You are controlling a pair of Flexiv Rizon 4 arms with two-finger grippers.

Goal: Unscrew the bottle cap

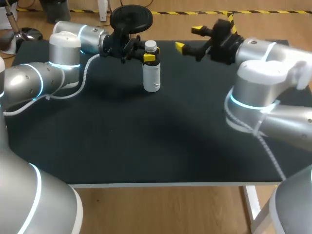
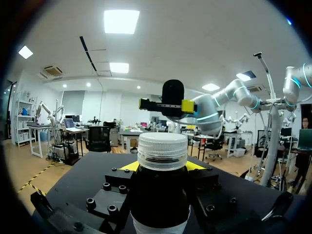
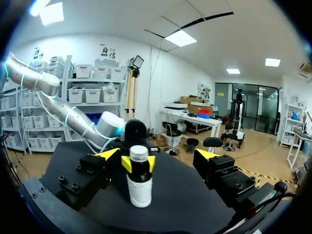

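Two roles are split between the arms. The left gripper (image 1: pixel 149 57) pinches the bottle (image 1: pixel 151 78) just under the cap (image 1: pixel 151 46), one yellow tip on either side of the neck. It holds the bottle upright on the table (image 1: pixel 122 146), toward the far edge. The right gripper (image 1: pixel 188 38) hangs above the table, well apart to the bottle's right, fingers spread wide and holding nothing.

The cap looks fully seated, so I judge that unscrewing has not begun and the step in hand is bringing the right gripper onto the cap. In the right wrist view the bottle stands ahead of the spread fingers and somewhat nearer one of them, so it should be centred first. The fingers should then close on the ribbed cap alone, above the left tips — there is little room between cap and tips. The left pinch needs to be firm, or the bottle may turn with the cap.
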